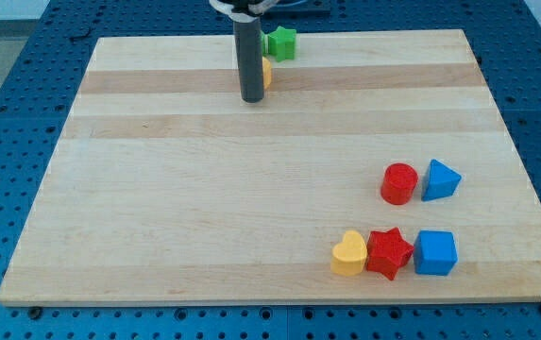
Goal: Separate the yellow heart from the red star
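The yellow heart [349,253] lies near the view's bottom right, touching the left side of the red star [389,252]. A blue cube [435,252] sits against the star's right side. My tip [251,98] is far away at the view's top centre, well up and left of the heart and star. A yellow block [266,72] of unclear shape is partly hidden just behind the rod.
A green star-like block [280,42] sits near the top edge, right of the rod. A red cylinder [399,183] and a blue triangular block [440,180] stand side by side above the heart-star row. The wooden board [157,208] lies on a blue perforated table.
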`<state>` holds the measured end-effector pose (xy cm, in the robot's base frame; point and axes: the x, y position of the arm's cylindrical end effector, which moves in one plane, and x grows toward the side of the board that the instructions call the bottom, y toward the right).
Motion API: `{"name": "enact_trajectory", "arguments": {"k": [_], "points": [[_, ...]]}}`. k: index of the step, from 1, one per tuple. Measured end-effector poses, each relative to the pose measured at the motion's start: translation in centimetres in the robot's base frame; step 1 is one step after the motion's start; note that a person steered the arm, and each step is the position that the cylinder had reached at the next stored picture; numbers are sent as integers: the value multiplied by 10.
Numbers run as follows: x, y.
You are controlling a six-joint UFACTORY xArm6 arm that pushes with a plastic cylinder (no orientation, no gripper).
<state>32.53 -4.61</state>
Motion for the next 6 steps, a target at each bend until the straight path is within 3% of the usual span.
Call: {"name": "enact_trajectory", "arguments": {"k": [3,4,6], "points": [[-49,1],[3,1],[168,-33]]}}
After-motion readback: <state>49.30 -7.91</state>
